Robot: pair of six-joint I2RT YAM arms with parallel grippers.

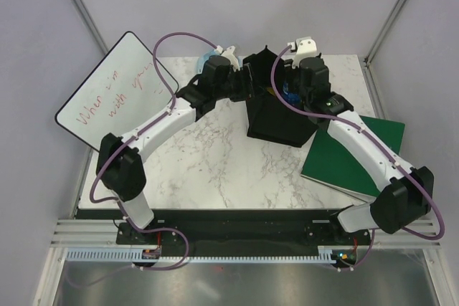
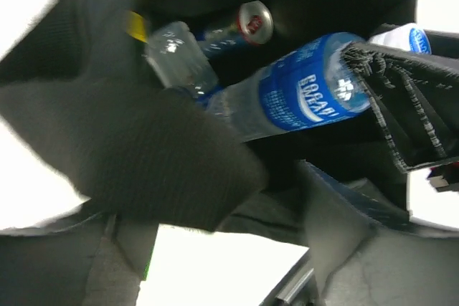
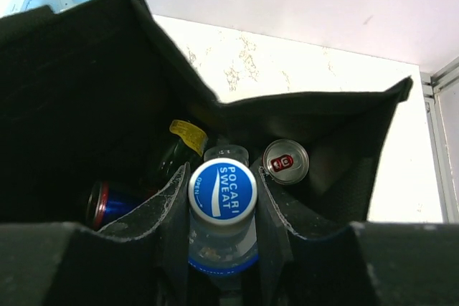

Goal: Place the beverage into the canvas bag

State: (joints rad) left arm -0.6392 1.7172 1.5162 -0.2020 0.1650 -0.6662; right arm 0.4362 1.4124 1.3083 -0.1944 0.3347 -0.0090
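- Black canvas bag (image 1: pixel 276 123) standing upright on the far middle of the table, mouth open, one gripper at each side of its rim.
- Pocari Sweat bottle (image 3: pixel 222 193) clamped cap-up by right gripper (image 3: pixel 222 177), one finger (image 3: pixel 168 213) on each side just below the cap; held in the bag's mouth, body down among the drinks inside.
- Fabric of the bag's left edge draped across left gripper (image 1: pixel 242 82); gripper still open, not grasping it.
- Legible: "POCARI SWEAT" and "OPEN" in white on the blue cap; "POCARI" on the blue body label; red handwriting on whiteboard (image 1: pixel 115 91), "When i'm with you".
- Inside: red-topped can (image 3: pixel 286 161) right of the cap, blue can (image 3: pixel 107 204) left, yellow-capped bottle (image 3: pixel 188 136) behind.
- Bare marble table (image 1: pixel 208 163) between bag and arm bases; green book (image 1: pixel 344 155) overhanging the right edge.
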